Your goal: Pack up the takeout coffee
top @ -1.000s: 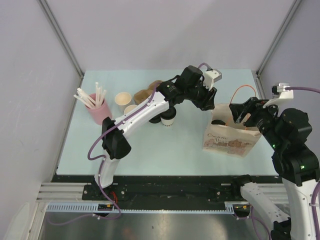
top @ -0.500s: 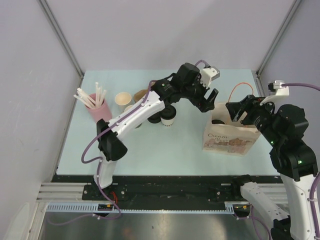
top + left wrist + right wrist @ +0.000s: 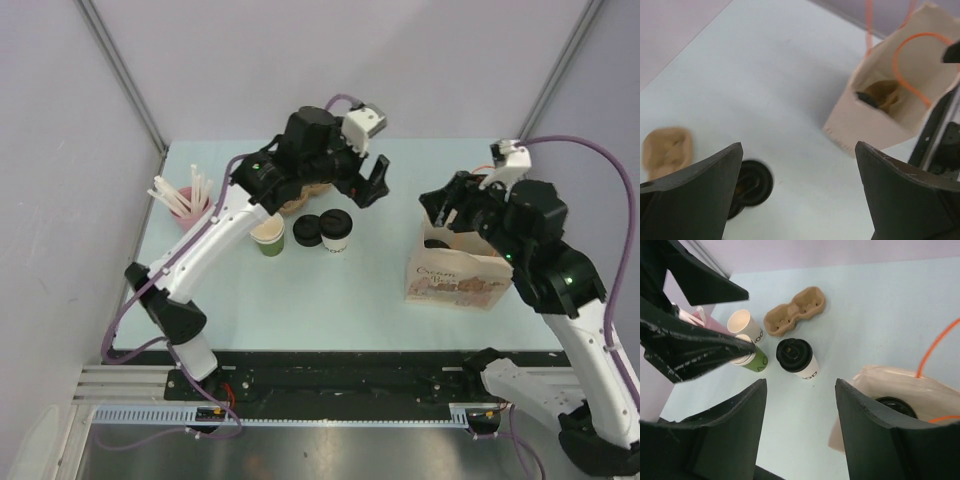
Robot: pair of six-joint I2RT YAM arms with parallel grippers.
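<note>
My left end effector point(image 3: 798, 147) hangs above the counter point(image 3: 380, 290) with its fingers spread wide and nothing between them. It is well to the left of the paper bag point(image 3: 462, 280) and farther back than it. My right end effector point(image 3: 801, 382) hovers just over the bag's back left corner, fingers apart too (the gap between them shows only bare counter and a cup beyond, so I am gripping nothing). The bag stands upright with its mouth open, and down inside it sits one round black lid point(image 3: 896, 407); I cannot see the side of the cup under it, so I cannot tell its colour. The white-sided cup with a black lid point(image 3: 337, 231) stands upright on the counter to the left of the bag, apart from it. Just beside that cup, on the side away from the bag, the overhead view shows another black round shape point(image 3: 307, 230) that I cannot make out. Farther from the bag again stand a green-sided cup with no lid point(image 3: 268, 238) and a white lidless cup point(image 3: 741, 322). A brown cardboard cup carrier point(image 3: 795, 310) lies near them, and a pink cup of straws point(image 3: 195, 222) stands farthest from the bag.
</note>
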